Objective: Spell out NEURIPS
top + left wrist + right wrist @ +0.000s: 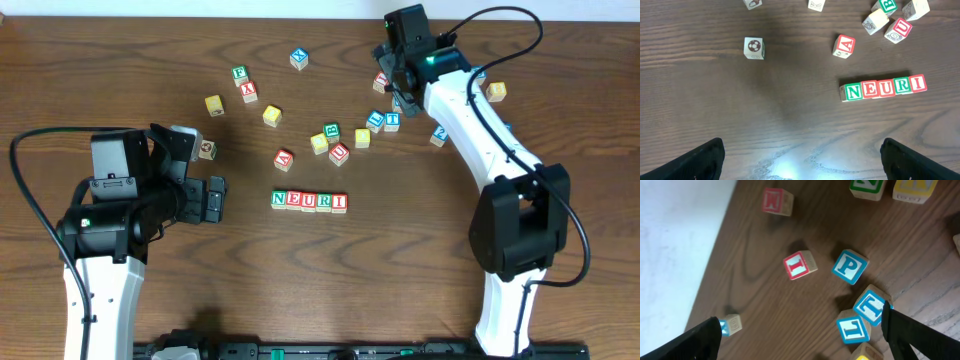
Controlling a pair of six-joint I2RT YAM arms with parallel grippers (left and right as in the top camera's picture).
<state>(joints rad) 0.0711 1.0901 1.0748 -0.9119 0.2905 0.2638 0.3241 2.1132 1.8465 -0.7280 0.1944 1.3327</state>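
1. Blue-edged P block (850, 266) lies toward the table's (420, 280) far right corner, under my right tool (802, 330), which is released and empty.
2. I'd square up to its sides, clear of the T blocks (871, 306) just beside it.
3. It belongs touching the row (309, 201) at mid-table, after the I. My left tool (800, 157) is released too.

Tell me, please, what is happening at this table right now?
A word is being spelled with lettered wooden cubes. A row of cubes reading NEURI lies in the middle of the table; P and S are not yet added. The right end effector hangs open above loose cubes at the far side, a blue P cube among them. The left end effector is open and empty, facing the row from a short way off.
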